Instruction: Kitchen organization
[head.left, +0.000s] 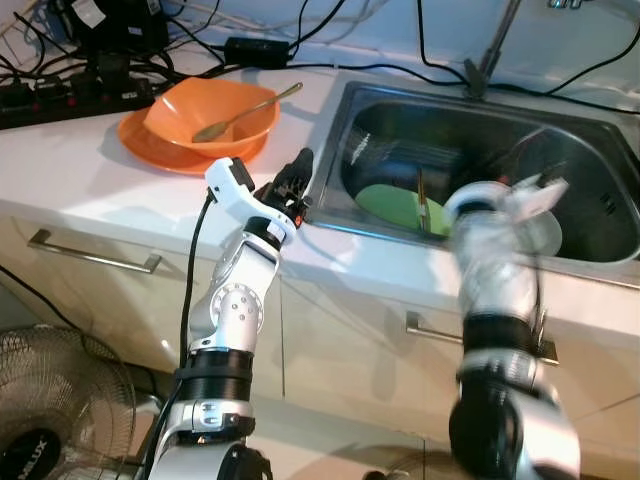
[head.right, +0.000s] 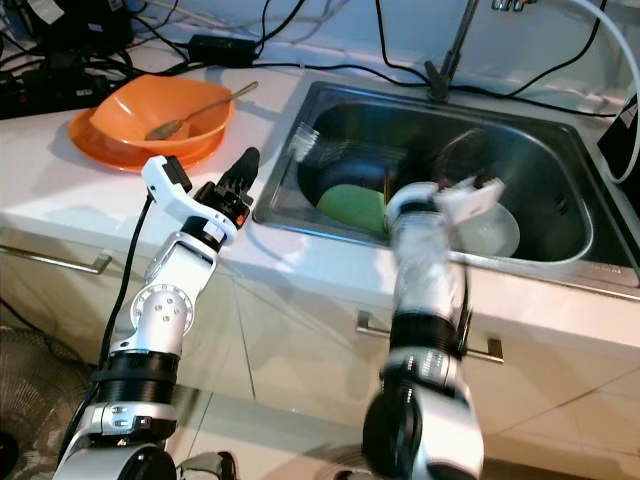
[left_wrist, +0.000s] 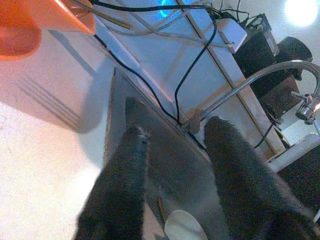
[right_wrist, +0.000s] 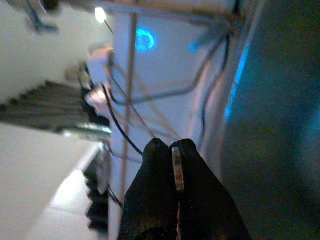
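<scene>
R gripper (right_wrist: 176, 150) over the sink (head.left: 600, 225), fingers pinched shut, nothing betw them. L gripper (head.left: 297, 172) gaping, empty, at sink's L rim. Orange bowl (head.left: 205, 105) w/ spoon (head.left: 243, 114) left of sink, nearer L arm.

Bright even light; right arm (head.left: 500, 300) motion-blurred; right wrist view dim, smeared.

Both head cameras look steeply down from above the counter (head.left: 90, 190) at the sink (head.left: 480, 150), sharing nearly the same field. Each wrist camera looks closely along its own fingers; the left wrist view shares the faucet (left_wrist: 260, 80).
</scene>
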